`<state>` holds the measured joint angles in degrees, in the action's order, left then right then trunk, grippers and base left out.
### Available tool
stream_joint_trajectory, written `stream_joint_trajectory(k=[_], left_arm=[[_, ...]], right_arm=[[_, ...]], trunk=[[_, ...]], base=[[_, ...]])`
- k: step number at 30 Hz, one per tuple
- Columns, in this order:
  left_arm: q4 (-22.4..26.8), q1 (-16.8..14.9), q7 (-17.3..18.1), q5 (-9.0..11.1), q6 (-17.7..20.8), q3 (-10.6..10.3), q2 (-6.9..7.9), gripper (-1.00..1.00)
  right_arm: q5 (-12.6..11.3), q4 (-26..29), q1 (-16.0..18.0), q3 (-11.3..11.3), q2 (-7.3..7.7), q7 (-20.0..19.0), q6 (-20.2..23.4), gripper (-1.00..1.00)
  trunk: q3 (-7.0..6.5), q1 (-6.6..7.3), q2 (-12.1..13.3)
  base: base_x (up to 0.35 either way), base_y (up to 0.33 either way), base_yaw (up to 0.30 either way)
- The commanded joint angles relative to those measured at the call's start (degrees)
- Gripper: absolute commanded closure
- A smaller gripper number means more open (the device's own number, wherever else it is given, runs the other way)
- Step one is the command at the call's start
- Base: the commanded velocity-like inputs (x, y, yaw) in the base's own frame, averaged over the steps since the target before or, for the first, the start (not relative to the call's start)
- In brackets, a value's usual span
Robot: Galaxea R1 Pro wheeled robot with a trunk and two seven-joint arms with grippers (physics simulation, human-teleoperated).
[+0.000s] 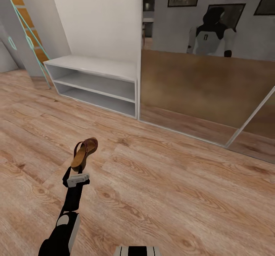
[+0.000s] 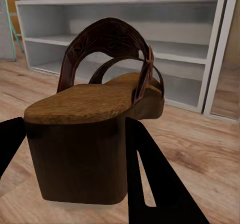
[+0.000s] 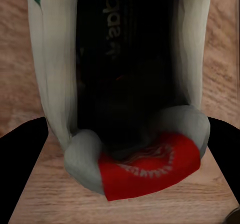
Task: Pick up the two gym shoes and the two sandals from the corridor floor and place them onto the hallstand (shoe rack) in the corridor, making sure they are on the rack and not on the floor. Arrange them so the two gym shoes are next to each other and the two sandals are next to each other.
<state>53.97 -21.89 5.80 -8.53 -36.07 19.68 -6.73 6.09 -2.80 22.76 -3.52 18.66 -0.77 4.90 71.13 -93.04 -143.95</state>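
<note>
A brown sandal is clamped by its heel in the left claw, lifted clear of the corridor floor with its toe aimed toward the hallstand. In the left wrist view the dark fingers press both sides of the sandal's block heel, and the rack's open shelves lie straight ahead, still well apart from it.

The right wrist view looks close down into a white gym shoe with a red heel tab, the black fingers flanking it near the floor; whether the right claw is actually gripping it, I cannot tell.

The step in hand looks like carrying the sandal to the rack. The next move calls for closing the gap and setting the sandal flat on a shelf or the top, leaving room beside it for its mate.

Both low shelves and the flat top hold no shoes in these views.
</note>
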Motion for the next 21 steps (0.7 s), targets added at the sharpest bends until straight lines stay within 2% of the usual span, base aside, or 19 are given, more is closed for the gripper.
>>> stream_joint_trajectory(k=[1, 8, 11, 14, 16, 18, 21], left_arm=[[0.0, 0.0, 0.0, 0.0, 0.0, 0.0, -0.01, 1.00], [-0.7, 0.0, 0.0, 0.0, 0.0, 0.0, 0.03, 1.00], [-3.2, 0.0, 0.0, -0.1, 0.0, 0.0, 0.04, 1.00], [-6.5, 0.0, 0.0, -0.1, 0.0, 0.0, 0.10, 1.00], [-7.5, 0.0, 0.0, -0.2, 0.0, 0.0, 0.11, 1.00], [-8.1, 0.0, 0.0, -0.2, 0.0, 0.1, 0.12, 1.00], [-8.8, 0.0, 0.0, -0.2, 0.1, 0.1, 0.15, 1.00]], right_arm=[[0.0, 0.0, 0.0, 0.0, -0.01, 0.0, 0.0, 1.00], [-0.1, 0.0, 0.0, 0.0, -0.02, 0.0, 0.0, 1.00], [-0.1, 0.1, 0.0, -0.1, -0.03, 0.0, 0.0, 1.00], [-0.3, 3.2, 0.2, -0.3, -0.23, 0.1, 0.2, 1.00], [-0.4, 7.3, 0.5, -0.3, -0.96, 0.4, 0.7, 1.00], [-0.4, 12.1, 1.0, -0.3, -2.35, 0.9, 2.3, 1.00], [-0.4, 18.3, 2.3, -0.3, -5.09, 2.0, 7.8, 1.00]], trunk=[[-0.23, 0.02, 0.0], [-1.78, 0.20, 0.1], [-2.44, 0.28, 0.2], [-3.11, 0.36, 0.2], [-3.55, 0.41, 0.2], [-3.99, 0.46, 0.2], [-4.66, 0.54, 0.3]], base=[[0.000, 0.000, 0.000], [0.000, 0.000, 0.000], [0.000, 0.000, 0.000], [0.000, 0.000, 0.000], [0.000, 0.000, 0.000], [0.000, 0.000, 0.000], [0.000, 0.000, 0.000]])
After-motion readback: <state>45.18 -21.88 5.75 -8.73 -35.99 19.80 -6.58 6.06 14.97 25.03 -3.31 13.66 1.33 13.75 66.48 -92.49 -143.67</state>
